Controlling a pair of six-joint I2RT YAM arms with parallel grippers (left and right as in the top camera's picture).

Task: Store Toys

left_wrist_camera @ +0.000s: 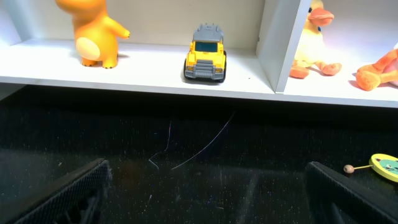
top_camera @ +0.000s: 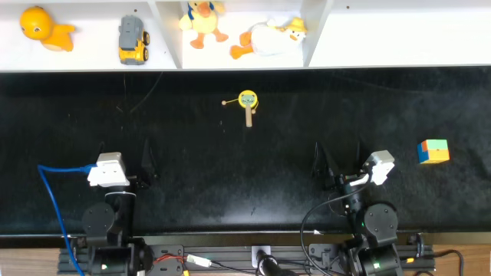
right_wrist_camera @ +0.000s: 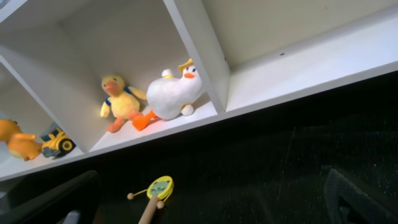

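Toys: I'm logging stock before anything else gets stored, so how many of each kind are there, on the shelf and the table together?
Plush ducks: 2 (yellow plush duck, white plush duck)
Orange animal figure: 1
Toy truck: 1
Handled rattle: 1
Colour cube: 1
Total: 6

A white compartmented shelf (top_camera: 170, 38) ran along the black table's (top_camera: 230, 184) far edge. In its left compartment an orange toy animal (top_camera: 46, 29) sat left of a yellow-and-grey toy truck (top_camera: 133, 40). In the middle one a yellow plush duck (top_camera: 203, 21) sat left of a white plush duck (top_camera: 270, 38). On the table, a yellow wooden-handled rattle drum (top_camera: 248, 103) lay before the middle compartment, with a multicoloured cube (top_camera: 433, 151) well apart to its right.
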